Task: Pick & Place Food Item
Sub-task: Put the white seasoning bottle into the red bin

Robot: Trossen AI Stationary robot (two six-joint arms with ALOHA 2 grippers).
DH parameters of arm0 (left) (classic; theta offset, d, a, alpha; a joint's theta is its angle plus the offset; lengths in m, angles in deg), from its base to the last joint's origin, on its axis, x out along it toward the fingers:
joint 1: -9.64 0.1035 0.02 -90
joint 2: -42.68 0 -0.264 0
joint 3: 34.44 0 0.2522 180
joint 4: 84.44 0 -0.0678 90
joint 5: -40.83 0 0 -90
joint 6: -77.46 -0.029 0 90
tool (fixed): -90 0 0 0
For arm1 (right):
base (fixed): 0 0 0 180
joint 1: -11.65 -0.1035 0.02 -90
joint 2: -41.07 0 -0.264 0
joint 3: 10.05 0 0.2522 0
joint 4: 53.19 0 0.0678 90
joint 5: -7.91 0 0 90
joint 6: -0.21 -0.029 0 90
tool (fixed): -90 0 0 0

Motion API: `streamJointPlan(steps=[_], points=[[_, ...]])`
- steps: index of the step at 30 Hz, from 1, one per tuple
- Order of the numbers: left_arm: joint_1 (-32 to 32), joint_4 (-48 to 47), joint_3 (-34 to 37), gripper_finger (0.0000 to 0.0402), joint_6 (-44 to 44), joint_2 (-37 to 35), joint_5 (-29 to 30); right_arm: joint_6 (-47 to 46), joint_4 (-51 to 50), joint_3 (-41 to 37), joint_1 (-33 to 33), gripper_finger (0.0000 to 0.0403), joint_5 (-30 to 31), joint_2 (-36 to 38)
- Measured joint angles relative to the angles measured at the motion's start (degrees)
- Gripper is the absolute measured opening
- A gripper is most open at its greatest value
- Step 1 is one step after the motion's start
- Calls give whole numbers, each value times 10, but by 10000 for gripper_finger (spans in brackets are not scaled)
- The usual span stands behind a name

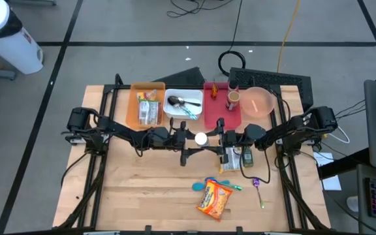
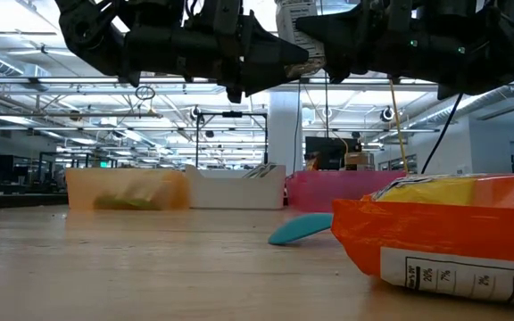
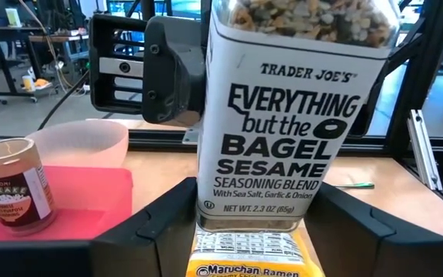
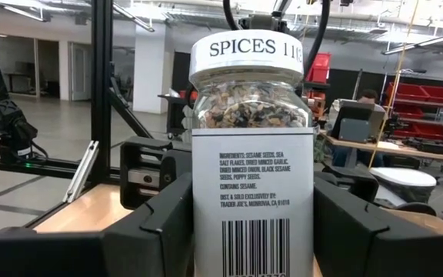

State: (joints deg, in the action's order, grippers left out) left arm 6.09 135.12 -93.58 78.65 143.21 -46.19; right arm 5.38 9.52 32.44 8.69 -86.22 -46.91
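Seasoning jar point(image 3: 283, 123) sits up in the air over mid-bench point(image 1: 149, 196), pinched in the right claw: left claw point(image 1: 189, 138) is open around it from the other side. Ramen packet point(image 3: 244, 258) lies right under them, w/ a snack bag point(image 1: 214, 199) nearer the bench's front edge. Beyond the claws: pink tray point(image 1: 215, 114) w/ a small jar point(image 3: 10, 185) and a pink bowl point(image 1: 258, 102).

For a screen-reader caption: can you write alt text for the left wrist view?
A seasoning jar labelled Everything but the Bagel Sesame fills the view, upright between the left pincer fingers. Behind it are a pink tray, a small jar and a pink bowl.
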Motion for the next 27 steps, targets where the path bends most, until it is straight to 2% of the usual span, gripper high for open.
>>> streamJointPlan(steps=[23,27], points=[[-4,3,0,230,11,0,-1,-3,-3,0,-1,191,-3,0],[-4,3,0,247,24,0,-4,0,-5,0,-1,191,-6,0]])
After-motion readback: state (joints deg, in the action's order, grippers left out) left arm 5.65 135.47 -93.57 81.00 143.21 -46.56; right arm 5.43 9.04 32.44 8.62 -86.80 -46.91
